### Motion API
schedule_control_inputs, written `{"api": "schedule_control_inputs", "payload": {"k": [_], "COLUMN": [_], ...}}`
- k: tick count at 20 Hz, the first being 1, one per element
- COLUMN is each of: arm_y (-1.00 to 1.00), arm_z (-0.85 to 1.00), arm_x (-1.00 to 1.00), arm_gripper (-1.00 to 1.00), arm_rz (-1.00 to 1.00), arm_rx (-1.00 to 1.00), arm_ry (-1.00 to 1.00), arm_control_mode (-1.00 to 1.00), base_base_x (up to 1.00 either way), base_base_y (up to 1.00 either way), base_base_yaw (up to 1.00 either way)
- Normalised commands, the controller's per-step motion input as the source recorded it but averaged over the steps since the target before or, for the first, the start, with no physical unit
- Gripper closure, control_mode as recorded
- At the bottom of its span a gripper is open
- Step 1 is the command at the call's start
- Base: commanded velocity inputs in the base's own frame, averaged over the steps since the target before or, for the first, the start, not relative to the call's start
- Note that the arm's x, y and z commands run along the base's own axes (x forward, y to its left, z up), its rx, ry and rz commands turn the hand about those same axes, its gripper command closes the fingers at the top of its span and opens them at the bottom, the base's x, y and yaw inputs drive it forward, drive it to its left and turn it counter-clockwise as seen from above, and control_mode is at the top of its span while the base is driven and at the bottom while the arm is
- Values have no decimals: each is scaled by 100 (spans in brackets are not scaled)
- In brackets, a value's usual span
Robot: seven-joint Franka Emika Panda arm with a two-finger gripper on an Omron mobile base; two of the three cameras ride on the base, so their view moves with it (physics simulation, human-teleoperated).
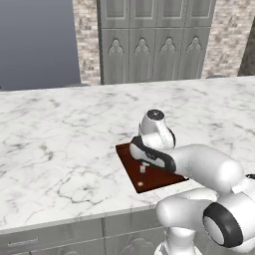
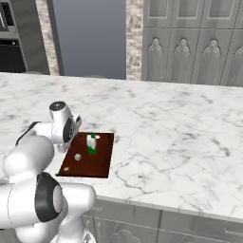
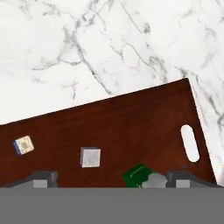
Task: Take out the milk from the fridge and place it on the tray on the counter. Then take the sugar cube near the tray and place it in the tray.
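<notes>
The dark reddish-brown tray (image 2: 102,161) (image 1: 130,159) (image 3: 131,122) lies on the white marble counter (image 2: 180,137) (image 1: 60,144) near its front edge. The milk (image 2: 91,143) stands upright on the tray's far half. The sugar cube (image 3: 90,157) (image 2: 77,157) rests on the tray, apart from the milk. My gripper (image 3: 112,178) (image 1: 143,165) hovers just above the tray, open, with the fingertips (image 3: 41,177) wide apart and nothing between them. The cube lies just beyond them. The fridge is out of view.
A small pale box with a blue edge (image 3: 22,145) sits near the tray's end away from the oval slot (image 3: 189,143). A green patch (image 3: 139,174) shows at the hand view's bottom; it is the milk. Grey panelled cabinets (image 1: 154,40) stand behind the counter.
</notes>
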Motion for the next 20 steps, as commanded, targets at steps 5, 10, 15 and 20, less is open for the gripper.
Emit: {"api": "schedule_control_inputs", "payload": {"k": [5, 10, 15, 20], "arm_y": [-26, -16, -21, -25], "arm_z": [100, 100, 100, 100], "arm_x": [-61, -72, -84, -66], "arm_gripper": [-100, -100, -100, -100], "arm_rz": [-9, -11, -6, 0], "arm_rx": [-1, 0, 0, 0], "arm_ry": [-10, -5, -10, -9], "arm_control_mode": [-100, -100, -100, -100], "base_base_x": [0, 0, 0, 0], "base_base_y": [0, 0, 0, 0], "base_base_yaw": [0, 0, 0, 0]}}
